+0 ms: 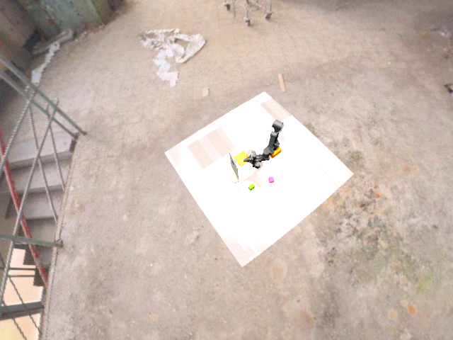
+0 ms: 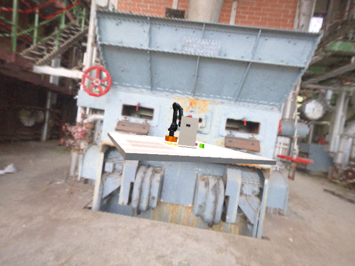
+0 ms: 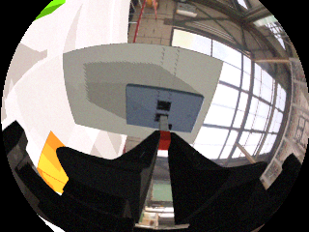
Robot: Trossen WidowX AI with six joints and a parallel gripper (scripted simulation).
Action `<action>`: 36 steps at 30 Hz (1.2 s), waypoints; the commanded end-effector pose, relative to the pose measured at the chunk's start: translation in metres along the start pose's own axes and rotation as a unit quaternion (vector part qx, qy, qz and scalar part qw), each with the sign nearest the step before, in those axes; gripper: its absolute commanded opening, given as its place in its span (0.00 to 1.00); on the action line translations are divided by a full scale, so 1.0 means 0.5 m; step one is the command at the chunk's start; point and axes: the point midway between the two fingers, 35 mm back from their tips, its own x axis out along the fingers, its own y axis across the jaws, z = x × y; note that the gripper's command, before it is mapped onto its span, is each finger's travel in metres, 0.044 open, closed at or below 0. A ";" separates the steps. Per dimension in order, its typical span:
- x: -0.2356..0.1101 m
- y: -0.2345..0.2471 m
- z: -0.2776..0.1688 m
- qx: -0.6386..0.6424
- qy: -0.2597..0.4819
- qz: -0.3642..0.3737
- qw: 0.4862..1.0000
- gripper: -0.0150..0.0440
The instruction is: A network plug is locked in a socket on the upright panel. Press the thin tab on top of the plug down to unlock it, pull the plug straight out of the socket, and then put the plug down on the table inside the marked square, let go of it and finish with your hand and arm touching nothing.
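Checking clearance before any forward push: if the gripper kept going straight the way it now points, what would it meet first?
Probably the blue socket plate on the upright panel, dead ahead. The gripper, shut on the plug, points straight at it; depth is unclear.
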 end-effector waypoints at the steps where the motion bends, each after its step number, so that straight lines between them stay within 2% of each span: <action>1: -0.001 -0.016 0.000 0.003 0.001 -0.003 1.000 0.25; 36: -0.036 -0.114 -0.033 0.002 0.003 -0.003 1.000 0.25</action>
